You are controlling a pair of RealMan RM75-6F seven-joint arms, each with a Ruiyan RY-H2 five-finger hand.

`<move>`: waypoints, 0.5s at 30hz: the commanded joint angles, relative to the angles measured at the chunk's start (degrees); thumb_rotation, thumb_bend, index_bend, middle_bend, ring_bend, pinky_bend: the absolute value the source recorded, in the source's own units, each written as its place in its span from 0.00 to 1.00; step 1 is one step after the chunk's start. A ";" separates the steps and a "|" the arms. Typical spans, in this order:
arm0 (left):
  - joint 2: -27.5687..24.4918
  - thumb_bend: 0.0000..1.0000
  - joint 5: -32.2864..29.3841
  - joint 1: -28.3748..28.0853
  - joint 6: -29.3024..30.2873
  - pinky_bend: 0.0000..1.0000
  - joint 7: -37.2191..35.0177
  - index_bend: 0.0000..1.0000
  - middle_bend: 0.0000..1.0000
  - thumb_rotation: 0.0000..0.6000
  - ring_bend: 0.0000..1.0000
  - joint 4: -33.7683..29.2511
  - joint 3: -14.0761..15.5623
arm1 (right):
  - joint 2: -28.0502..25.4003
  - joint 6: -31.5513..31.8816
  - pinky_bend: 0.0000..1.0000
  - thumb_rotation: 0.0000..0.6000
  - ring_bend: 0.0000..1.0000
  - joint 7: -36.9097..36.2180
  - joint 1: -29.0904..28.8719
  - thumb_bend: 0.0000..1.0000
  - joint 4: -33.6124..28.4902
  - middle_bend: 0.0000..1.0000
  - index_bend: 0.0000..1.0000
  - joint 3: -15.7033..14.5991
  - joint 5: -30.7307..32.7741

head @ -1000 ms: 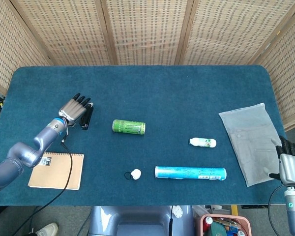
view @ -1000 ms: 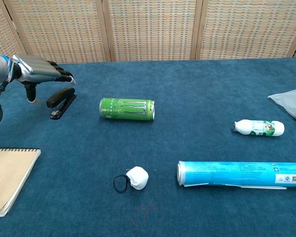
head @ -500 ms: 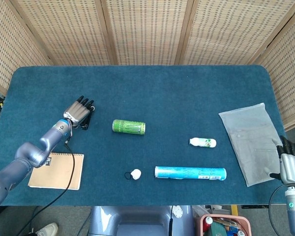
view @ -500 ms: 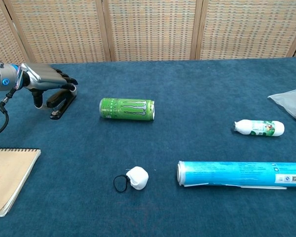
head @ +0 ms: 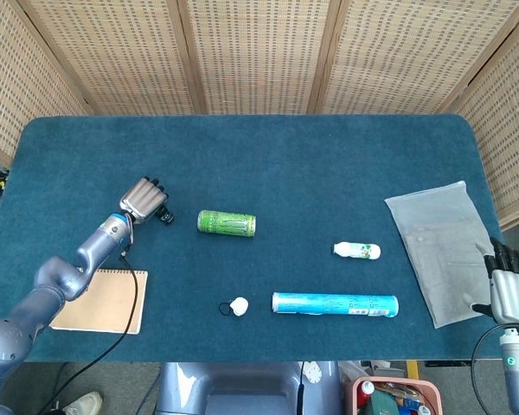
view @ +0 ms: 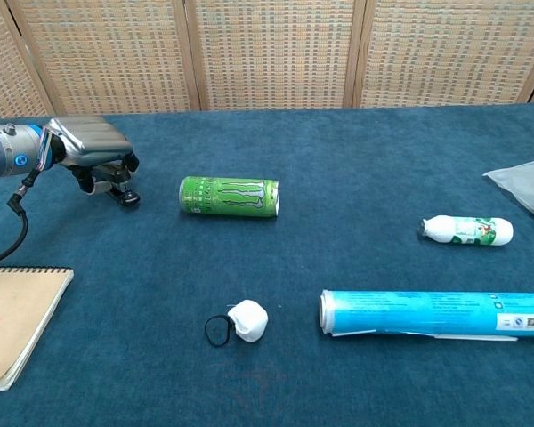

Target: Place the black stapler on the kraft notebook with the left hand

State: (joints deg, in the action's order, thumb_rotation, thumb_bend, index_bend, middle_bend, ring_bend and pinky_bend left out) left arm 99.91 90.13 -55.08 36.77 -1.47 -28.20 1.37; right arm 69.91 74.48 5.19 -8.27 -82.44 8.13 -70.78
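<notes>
A: At the worktop's (head: 329, 147) left side, far half — left hand (head: 145, 199) sits right on top of the black stapler (head: 164, 216). Fingers (view: 125, 165) curled down over it, knuckles up. Only a bit of black pokes out on the can side in both views.

B: Actually gripped, or just covered?

A: Looks closed round it, judging by chest view, but the contact is hidden under the palm. Can't say whether it's off the cloth either.

B: Long axis?

A: Mostly hidden. Can't tell from this.

B: Where's the kraft notebook (head: 99, 300)?

A: Nearer the robot, same side, close to the front edge. In head view it lies below the hand and a little left, partly under the forearm and cable (head: 125, 294). So the carry is back toward the robot's body, slightly outward. Short trip, I'd judge.

B: Anything in the way?

A: Not between the two. Green can (head: 227, 223) lies on its side just right of the hand, apart from it, so pull away from it, not across. White lump w/ black ring (head: 237, 305), blue tube (head: 335, 304), small white bottle (head: 357, 251) all sit further right, well off the path.

B: Right hand?

A: Right hand (head: 506, 285) is down at the far right front corner, beside the grey pouch (head: 437, 246), holding nothing; dark fingers look loosely apart. Far from the stapler, so the left is the nearer one by a lot.

B: Risk?

A: Notebook is near the edge, so set down inboard, and mind the cable dragging over it.
</notes>
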 commanded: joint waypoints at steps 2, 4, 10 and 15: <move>1.57 0.50 1.81 0.87 4.11 0.44 -2.36 0.68 0.49 1.00 0.34 2.36 1.33 | -0.02 0.08 0.00 1.00 0.00 -0.07 0.05 0.17 -0.02 0.00 0.00 -0.01 -0.04; 1.72 0.50 2.33 1.08 5.58 0.44 -3.24 0.69 0.50 1.00 0.35 3.07 1.68 | -0.02 0.10 0.00 1.00 0.00 -0.09 0.04 0.17 -0.04 0.00 0.00 -0.04 -0.15; 0.44 0.51 3.14 1.66 9.40 0.46 -6.04 0.73 0.53 1.00 0.37 3.05 2.17 | -0.16 0.37 0.00 1.00 0.00 -0.14 0.10 0.17 -0.37 0.00 0.00 -0.10 -0.47; -3.40 0.51 4.59 3.00 14.38 0.46 -6.86 0.73 0.53 1.00 0.37 -0.92 3.30 | -0.45 0.96 0.00 1.00 0.00 -0.28 0.27 0.17 -0.99 0.00 0.00 -0.19 -1.05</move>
State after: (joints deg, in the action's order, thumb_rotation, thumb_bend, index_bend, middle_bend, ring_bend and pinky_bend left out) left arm 98.32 93.92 -52.81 49.37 -7.95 -27.17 4.02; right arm 69.52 75.30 4.90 -8.03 -83.30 7.97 -71.66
